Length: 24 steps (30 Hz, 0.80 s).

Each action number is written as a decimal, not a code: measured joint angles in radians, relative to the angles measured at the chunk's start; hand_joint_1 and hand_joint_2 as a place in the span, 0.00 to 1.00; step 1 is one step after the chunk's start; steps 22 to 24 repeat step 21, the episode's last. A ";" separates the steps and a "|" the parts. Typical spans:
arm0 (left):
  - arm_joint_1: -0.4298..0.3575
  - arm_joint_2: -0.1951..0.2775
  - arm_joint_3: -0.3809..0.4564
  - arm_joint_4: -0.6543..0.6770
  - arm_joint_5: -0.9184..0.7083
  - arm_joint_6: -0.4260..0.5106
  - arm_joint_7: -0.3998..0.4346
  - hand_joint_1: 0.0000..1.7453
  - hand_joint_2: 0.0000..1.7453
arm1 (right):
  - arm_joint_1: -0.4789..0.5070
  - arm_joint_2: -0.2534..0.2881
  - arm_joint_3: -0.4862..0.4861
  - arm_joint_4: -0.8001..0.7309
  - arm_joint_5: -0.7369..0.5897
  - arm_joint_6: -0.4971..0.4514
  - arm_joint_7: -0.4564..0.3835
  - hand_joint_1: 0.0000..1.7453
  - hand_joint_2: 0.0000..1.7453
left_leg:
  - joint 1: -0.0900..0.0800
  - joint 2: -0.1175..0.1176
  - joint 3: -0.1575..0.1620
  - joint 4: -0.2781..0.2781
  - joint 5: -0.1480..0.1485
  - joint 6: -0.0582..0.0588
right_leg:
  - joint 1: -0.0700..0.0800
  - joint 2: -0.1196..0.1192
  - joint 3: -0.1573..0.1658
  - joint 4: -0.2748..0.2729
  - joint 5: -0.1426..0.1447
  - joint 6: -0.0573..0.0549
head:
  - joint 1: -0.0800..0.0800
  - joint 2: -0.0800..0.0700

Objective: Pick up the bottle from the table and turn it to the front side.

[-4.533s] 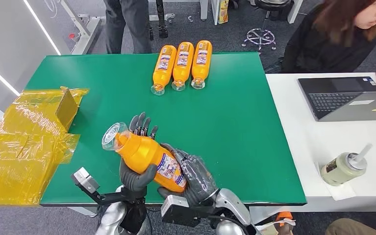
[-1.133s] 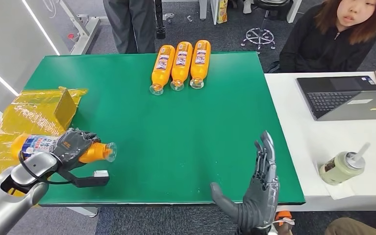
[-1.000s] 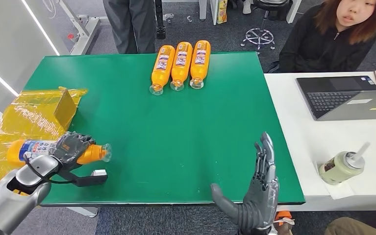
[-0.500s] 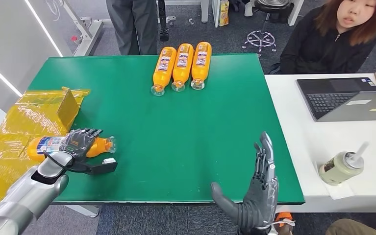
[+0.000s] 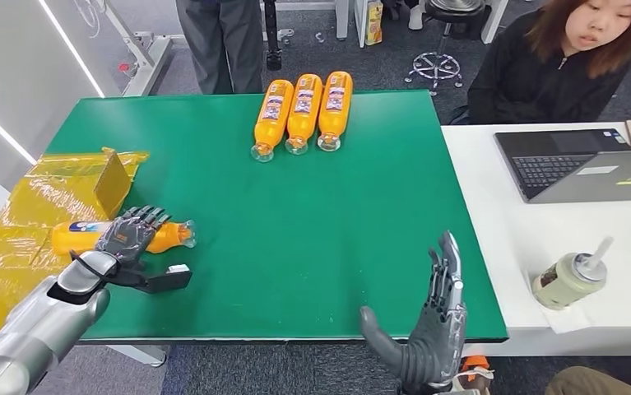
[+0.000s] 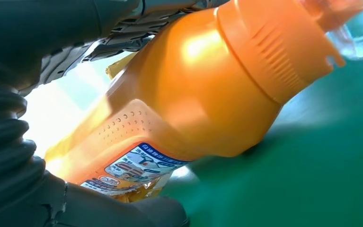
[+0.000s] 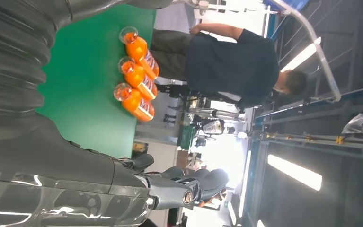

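Observation:
An orange bottle (image 5: 167, 237) with a white-and-blue label lies on its side at the left edge of the green table (image 5: 320, 222), its clear cap pointing right. The base end rests over yellow wrapping. My left hand (image 5: 127, 234) lies over the bottle's middle with fingers straightened and fanned out. In the left wrist view the bottle (image 6: 193, 94) sits between the fingers and thumb, down against the green surface. My right hand (image 5: 435, 333) stands upright at the table's front edge, fingers extended, holding nothing; the right wrist view shows this hand (image 7: 99, 179) too.
Three more orange bottles (image 5: 303, 111) lie side by side at the table's far edge, also in the right wrist view (image 7: 134, 73). A yellow-wrapped box (image 5: 48, 197) sits at the left. On the white desk are a laptop (image 5: 583, 164) and a cup with a straw (image 5: 569, 280). A person (image 5: 559, 66) sits behind it.
My left arm carried the bottle leftward and lowered it onto the table's left edge; its fingers went from curled around the bottle to spread out. The right hand let go of the bottle and moved right.

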 joint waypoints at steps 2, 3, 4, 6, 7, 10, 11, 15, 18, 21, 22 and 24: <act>-0.005 0.019 0.004 -0.003 0.013 -0.006 -0.036 0.00 1.00 | -0.004 -0.010 0.008 0.007 -0.013 -0.018 0.000 0.00 1.00 | 0.001 0.002 -0.001 0.000 0.000 0.000 | 0.001 0.002 -0.002 0.000 0.001 -0.001 | 0.000 0.000; -0.007 0.032 0.008 -0.010 0.028 -0.016 -0.066 0.00 1.00 | -0.006 -0.015 0.011 0.010 -0.021 -0.027 -0.001 0.00 1.00 | 0.001 0.003 -0.001 0.000 0.000 -0.001 | 0.001 0.003 -0.003 0.000 0.001 -0.001 | 0.000 0.000; -0.008 0.048 0.014 -0.023 0.050 -0.033 -0.102 0.00 1.00 | -0.007 -0.020 0.015 0.012 -0.031 -0.037 -0.001 0.00 1.00 | 0.001 0.003 -0.001 0.000 0.001 -0.001 | 0.002 0.004 -0.003 0.000 0.001 -0.002 | 0.000 0.000; -0.009 0.084 0.029 -0.070 0.096 -0.083 -0.164 0.00 1.00 | -0.008 -0.032 0.025 0.016 -0.049 -0.059 -0.001 0.00 1.00 | 0.002 0.004 -0.003 0.000 0.001 -0.001 | 0.002 0.004 -0.005 0.000 0.002 -0.003 | 0.000 0.000; -0.009 0.100 0.037 -0.099 0.115 -0.109 -0.183 0.00 1.00 | -0.009 -0.039 0.030 0.018 -0.055 -0.068 -0.001 0.00 1.00 | 0.002 0.004 -0.004 0.000 0.001 -0.001 | 0.003 0.004 -0.006 0.000 0.002 -0.003 | 0.000 0.000; -0.008 0.141 0.055 -0.172 0.141 -0.155 -0.197 0.00 1.00 | -0.012 -0.054 0.042 0.021 -0.064 -0.082 -0.001 0.00 1.00 | 0.002 0.003 -0.006 0.000 0.001 -0.001 | 0.003 0.004 -0.007 0.000 0.002 -0.004 | 0.000 0.000; -0.007 0.150 0.058 -0.190 0.144 -0.162 -0.198 0.00 1.00 | -0.013 -0.057 0.045 0.022 -0.066 -0.085 -0.001 0.00 1.00 | 0.002 0.003 -0.006 0.000 0.001 -0.001 | 0.002 0.004 -0.008 0.000 0.002 -0.004 | 0.000 0.000; -0.005 0.173 0.063 -0.240 0.158 -0.168 -0.196 0.00 1.00 | -0.015 -0.067 0.056 0.025 -0.067 -0.088 -0.001 0.00 1.00 | 0.002 0.003 -0.007 0.000 0.000 -0.002 | 0.002 0.004 -0.008 0.000 0.001 -0.004 | 0.000 0.000; 0.003 0.203 0.064 -0.302 0.204 -0.169 -0.204 0.00 1.00 | -0.017 -0.072 0.059 0.028 -0.070 -0.091 -0.001 0.00 1.00 | 0.002 0.004 -0.008 0.000 0.000 -0.002 | 0.003 0.004 -0.009 0.000 0.001 -0.004 | 0.000 0.000; 0.018 0.265 0.064 -0.442 0.280 -0.210 -0.195 0.00 1.00 | -0.017 -0.074 0.060 0.028 -0.070 -0.093 -0.001 0.00 1.00 | 0.002 0.004 -0.009 0.000 0.000 -0.002 | 0.003 0.005 -0.011 0.000 0.001 -0.004 | 0.000 0.000; 0.018 0.265 0.064 -0.442 0.280 -0.210 -0.195 0.00 1.00 | -0.017 -0.074 0.060 0.028 -0.070 -0.093 -0.001 0.00 1.00 | 0.002 0.004 -0.009 0.000 0.000 -0.002 | 0.003 0.005 -0.011 0.000 0.001 -0.004 | 0.000 0.000; 0.018 0.265 0.064 -0.442 0.280 -0.210 -0.195 0.00 1.00 | -0.017 -0.074 0.060 0.028 -0.070 -0.093 -0.001 0.00 1.00 | 0.002 0.004 -0.009 0.000 0.000 -0.002 | 0.003 0.005 -0.011 0.000 0.001 -0.004 | 0.000 0.000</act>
